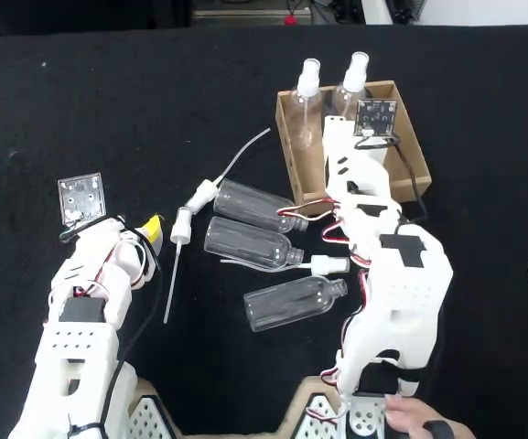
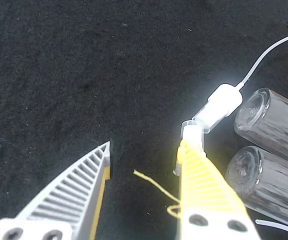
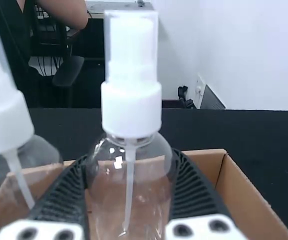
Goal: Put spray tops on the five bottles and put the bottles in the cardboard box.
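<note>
While right gripper [image 3: 130, 167] clamps: capped bottle [image 3: 132, 130], upright inside cardboard box [image 1: 414, 146] near table's [image 1: 154, 91] far edge.
Left gripper [image 2: 146, 145]: jaws apart, near loose spray top [image 2: 218, 105].
Handling: likely light, slick, rigid plastic; grip the body, below the cap.

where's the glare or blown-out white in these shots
Left wrist view: the loose spray top beside the open left gripper is blown out white, and the bases of the lying bottles catch bright rims. Right wrist view: small reflections on the capped bottle in the right gripper. High view: the black table soaks up light, only faint glints on the lying bottles.
</note>
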